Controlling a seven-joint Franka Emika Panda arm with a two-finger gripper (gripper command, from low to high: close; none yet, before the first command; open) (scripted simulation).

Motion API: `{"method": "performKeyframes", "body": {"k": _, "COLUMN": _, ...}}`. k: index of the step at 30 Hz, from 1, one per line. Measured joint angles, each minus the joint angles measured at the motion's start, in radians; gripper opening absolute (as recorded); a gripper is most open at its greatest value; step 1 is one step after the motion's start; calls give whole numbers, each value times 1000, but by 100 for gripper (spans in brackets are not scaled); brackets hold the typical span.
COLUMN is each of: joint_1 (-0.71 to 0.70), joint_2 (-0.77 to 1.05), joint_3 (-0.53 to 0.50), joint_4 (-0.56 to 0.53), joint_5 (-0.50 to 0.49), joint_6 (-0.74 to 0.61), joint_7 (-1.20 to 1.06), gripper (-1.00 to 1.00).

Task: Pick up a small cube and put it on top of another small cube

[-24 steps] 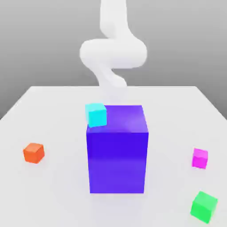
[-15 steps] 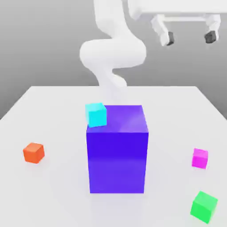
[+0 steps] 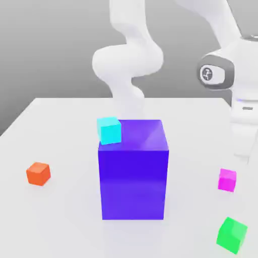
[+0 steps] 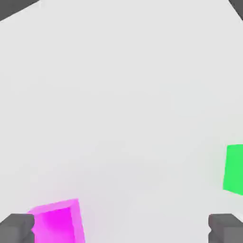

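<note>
Since half a second ago the arm (image 3: 229, 75) has swung down over the exterior view's right side, so its grey-ringed joint and white wrist now fill the space where the spread fingers hung high; the cubes have not shifted. Everything rests on a plain white table (image 3: 60, 131) against a flat grey backdrop. At the table's middle stands the big blue-purple block (image 3: 133, 171), with a cyan cube (image 3: 109, 130) perched on its top corner toward the exterior view's left. An orange cube (image 3: 38, 173) sits alone on the exterior view's left. On the exterior view's right, the magenta cube (image 3: 227, 180) lies on the table just below the descending wrist, and the green cube (image 3: 232, 235) lies nearer the camera, apart from it. In the hand view the gripper (image 4: 122, 228) is spread wide and holds nothing: one dark fingertip (image 4: 16, 227) shows just beside the magenta cube (image 4: 57, 222), the other well across the picture, with the green cube (image 4: 234, 169) off to the side beyond it.
</note>
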State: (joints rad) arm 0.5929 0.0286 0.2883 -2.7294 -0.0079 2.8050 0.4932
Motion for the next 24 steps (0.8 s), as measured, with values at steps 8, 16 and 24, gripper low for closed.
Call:
{"method": "performKeyframes", "body": {"k": 8, "joint_1": 156, "joint_2": 280, "joint_3": -187, "joint_4": 20, "joint_5": -232, "joint_6": 208, "joint_7": 151, "gripper": -100}}
{"method": "performKeyframes", "body": {"k": 16, "joint_1": 148, "joint_2": 264, "joint_3": -178, "joint_4": 16, "joint_5": -228, "joint_6": 195, "joint_7": 147, "gripper": -100}}
{"method": "performKeyframes", "body": {"k": 24, "joint_1": 64, "joint_2": 74, "joint_3": -101, "joint_4": 22, "joint_5": -55, "joint_6": 2, "joint_7": -3, "gripper": -100}}
